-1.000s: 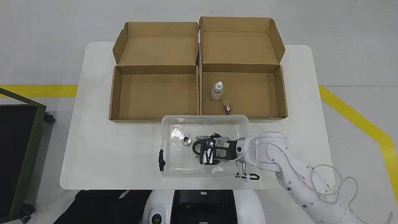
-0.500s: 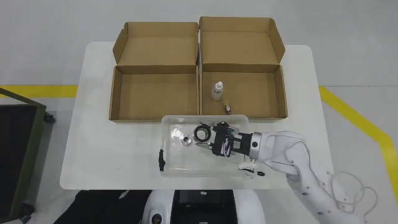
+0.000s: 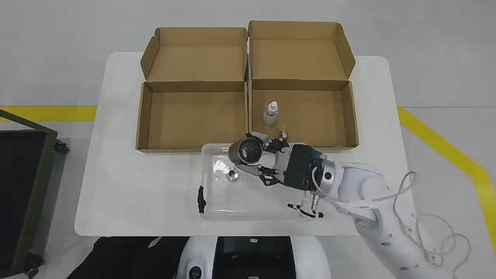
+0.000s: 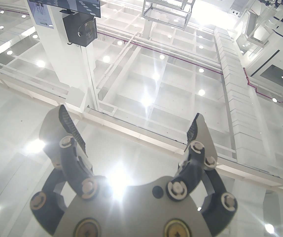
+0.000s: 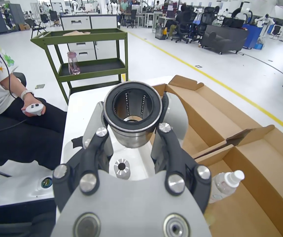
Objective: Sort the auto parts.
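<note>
A round metal bearing (image 5: 132,122) with a black ring on its end is held in the right gripper (image 5: 134,114), above the far edge of the clear bin (image 3: 213,205). A small silver part (image 3: 231,175) sits inside the bin. A white bottle (image 3: 270,112) lies in the cardboard box (image 3: 341,128) just behind the bin.

Lettering on the screen and blue panels in the background.

White arm (image 3: 360,188) bears grey right gripper (image 5: 134,120) with black links.

Bottle (image 3: 270,112) lies in right box (image 3: 325,120) behind tray (image 3: 221,199).
</note>
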Motion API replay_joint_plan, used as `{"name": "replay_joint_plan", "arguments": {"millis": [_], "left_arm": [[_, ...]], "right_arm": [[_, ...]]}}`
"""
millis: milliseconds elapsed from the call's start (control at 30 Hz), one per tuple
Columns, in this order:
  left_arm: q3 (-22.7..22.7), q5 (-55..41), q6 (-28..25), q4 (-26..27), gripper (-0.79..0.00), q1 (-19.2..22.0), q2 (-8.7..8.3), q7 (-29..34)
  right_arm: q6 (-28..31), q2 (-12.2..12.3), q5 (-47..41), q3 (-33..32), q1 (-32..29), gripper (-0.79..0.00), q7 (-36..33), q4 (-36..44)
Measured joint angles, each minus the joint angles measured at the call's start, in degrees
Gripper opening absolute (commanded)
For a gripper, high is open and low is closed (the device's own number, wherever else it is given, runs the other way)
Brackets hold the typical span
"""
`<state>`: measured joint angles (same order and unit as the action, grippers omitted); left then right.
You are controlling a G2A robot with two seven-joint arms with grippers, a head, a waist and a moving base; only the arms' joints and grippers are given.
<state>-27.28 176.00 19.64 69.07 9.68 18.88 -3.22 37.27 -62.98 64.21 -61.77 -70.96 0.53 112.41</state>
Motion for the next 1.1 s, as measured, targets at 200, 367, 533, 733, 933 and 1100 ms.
{"name": "replay_joint_plan", "arguments": {"millis": [200,367,533,733,933,1100], "left_arm": [[0.0,0.0,0.0,0.0,0.0,0.0,0.0,0.0],[0.0,0.0,0.0,0.0,0.0,0.0,0.0,0.0],[0.0,0.0,0.0,0.0,0.0,0.0,0.0,0.0],[0.0,0.0,0.0,0.0,0.0,0.0,0.0,0.0],[0.0,0.0,0.0,0.0,0.0,0.0,0.0,0.0],[0.0,0.0,0.0,0.0,0.0,0.0,0.0,0.0]], "right_arm": [[-1.1,-0.4,-2.9,-1.3,1.4,-0.785,3.0,1.2],[-1.6,-0.7,-2.2,-1.9,1.9,-0.785,8.0,1.9],[-2.8,-1.1,-3.0,-2.4,3.8,-0.785,10.4,1.0],[-3.3,-2.1,-8.4,-1.8,11.5,-0.785,7.8,-3.5],[-9.6,-3.7,-4.0,5.9,13.6,-0.785,3.2,-2.2],[-10.1,-3.9,-4.8,6.3,15.3,-0.785,0.3,-3.6]]}}
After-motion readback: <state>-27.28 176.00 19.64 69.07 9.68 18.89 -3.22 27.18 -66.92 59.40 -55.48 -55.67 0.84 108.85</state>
